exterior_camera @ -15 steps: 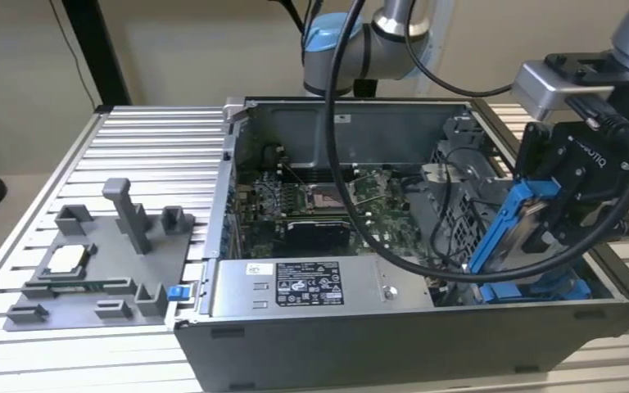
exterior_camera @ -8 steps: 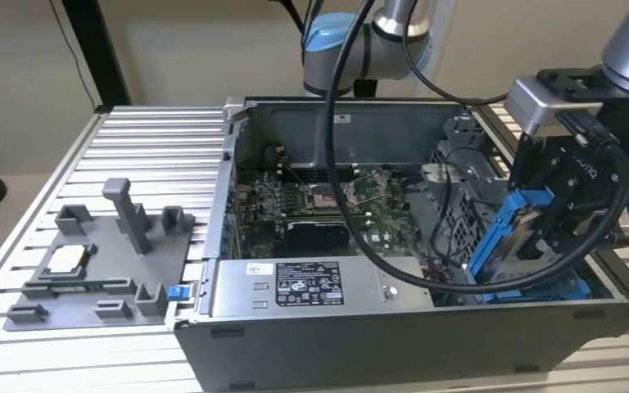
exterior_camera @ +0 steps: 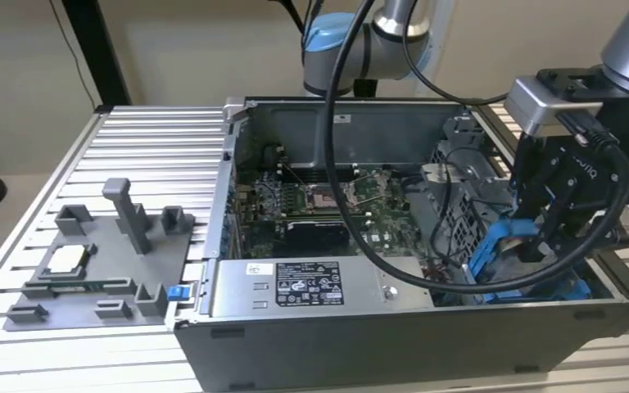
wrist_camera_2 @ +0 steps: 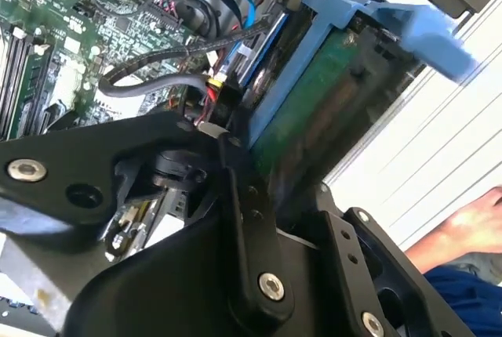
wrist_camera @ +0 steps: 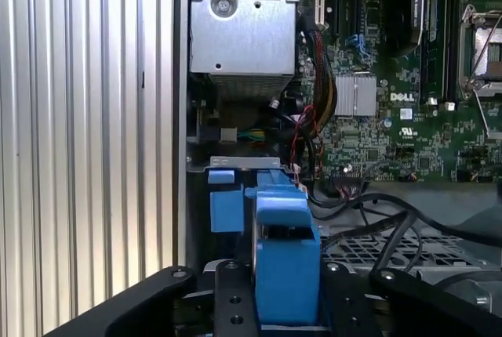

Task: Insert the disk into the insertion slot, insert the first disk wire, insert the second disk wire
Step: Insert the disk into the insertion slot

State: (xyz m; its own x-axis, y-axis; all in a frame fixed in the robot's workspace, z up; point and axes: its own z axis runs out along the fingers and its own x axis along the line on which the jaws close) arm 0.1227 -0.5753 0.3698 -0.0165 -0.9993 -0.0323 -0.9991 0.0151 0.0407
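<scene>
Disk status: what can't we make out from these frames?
- Exterior view: the gripper and a black cable cover most of the disk. How deep it sits in the case cannot be told.
- First wrist view: the gripper's black body hides the disk's near end.
- Second wrist view: a hand is cut off by the picture's edge. Which cables are the disk wires cannot be told.

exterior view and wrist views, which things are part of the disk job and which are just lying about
In the job: disk in its blue frame, gripper clamped on it, open computer case.

Just lying about: grey fixture tray on the exterior view's left, power supply box, a person's hand in the second wrist view.
</scene>
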